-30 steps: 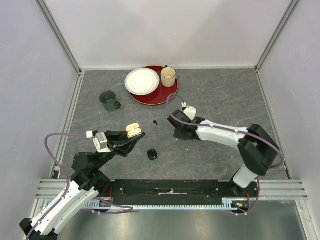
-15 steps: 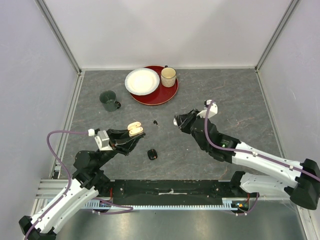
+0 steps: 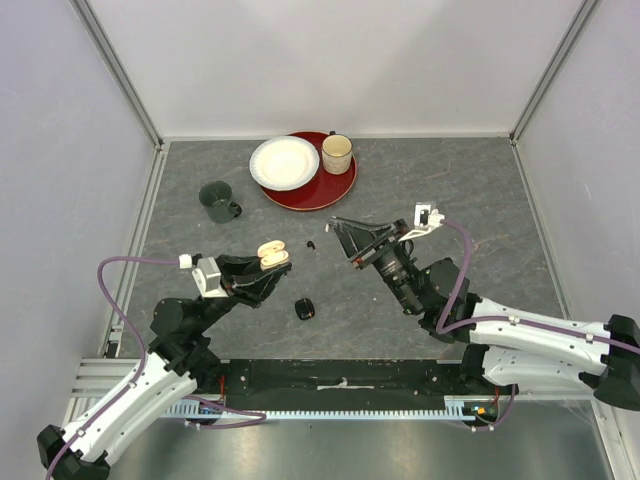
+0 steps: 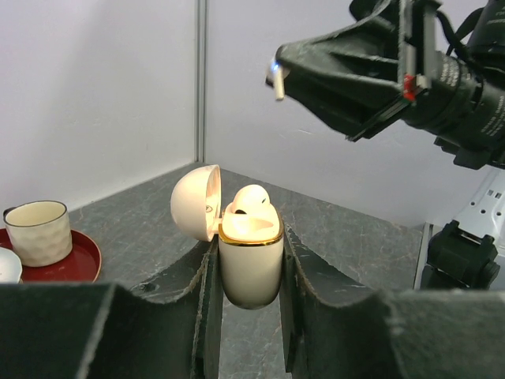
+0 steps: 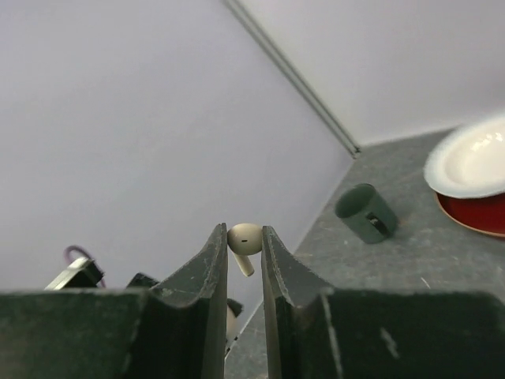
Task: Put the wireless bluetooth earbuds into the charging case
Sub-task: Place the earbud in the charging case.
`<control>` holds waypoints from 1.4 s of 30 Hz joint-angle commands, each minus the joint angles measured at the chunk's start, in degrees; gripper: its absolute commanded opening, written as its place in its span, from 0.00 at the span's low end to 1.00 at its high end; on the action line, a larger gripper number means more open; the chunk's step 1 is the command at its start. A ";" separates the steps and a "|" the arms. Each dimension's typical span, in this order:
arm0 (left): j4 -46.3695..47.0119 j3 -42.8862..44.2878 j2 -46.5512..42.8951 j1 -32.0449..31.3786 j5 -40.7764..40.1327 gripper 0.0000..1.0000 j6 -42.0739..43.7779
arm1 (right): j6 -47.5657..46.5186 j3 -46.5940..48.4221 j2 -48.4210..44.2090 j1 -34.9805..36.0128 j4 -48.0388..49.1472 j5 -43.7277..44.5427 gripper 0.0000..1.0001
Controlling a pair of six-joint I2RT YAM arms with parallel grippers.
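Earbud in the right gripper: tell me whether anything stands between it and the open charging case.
Nothing visible does. The right gripper pinches the earbud in open air above the charging case, which the left gripper holds upright, lid swung aside. A seated earbud already fills one slot.

- Charging case (image 4: 251, 264): cream-beige, gold rim band.
- Seated earbud (image 4: 251, 204): cream.
- Held earbud (image 5: 245, 238): cream-beige w/ small dk dot.
- Pebble case (image 3: 305, 309): blk.
- Loose earbud (image 3: 311, 245): blk.
- Mug (image 3: 216, 199): dk green.
- Tray (image 3: 335, 188): red.
- Plate (image 3: 284, 162): wht.
- Cup (image 3: 337, 154): cream, faint dimpled ptn.
- Tabletop (image 3: 450, 190): dk grey, marbled w/ pale veins.
- Walls (image 3: 330, 60): pale lilac-grey.
- Cables (image 3: 103, 290): purple.
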 commanded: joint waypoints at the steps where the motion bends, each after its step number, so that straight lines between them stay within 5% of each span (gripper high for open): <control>1: 4.42 -0.20 0.71 -0.10 0.29 0.02 -0.91 | -9.14 0.35 1.60 3.23 12.75 -6.13 0.00; 14: 6.79 0.06 3.52 -0.10 3.55 0.02 0.67 | -17.24 4.04 7.85 10.00 17.41 -9.21 0.00; 42: 10.57 -0.20 4.31 -0.02 6.10 0.02 0.67 | -12.14 8.44 15.76 11.32 15.92 -9.91 0.00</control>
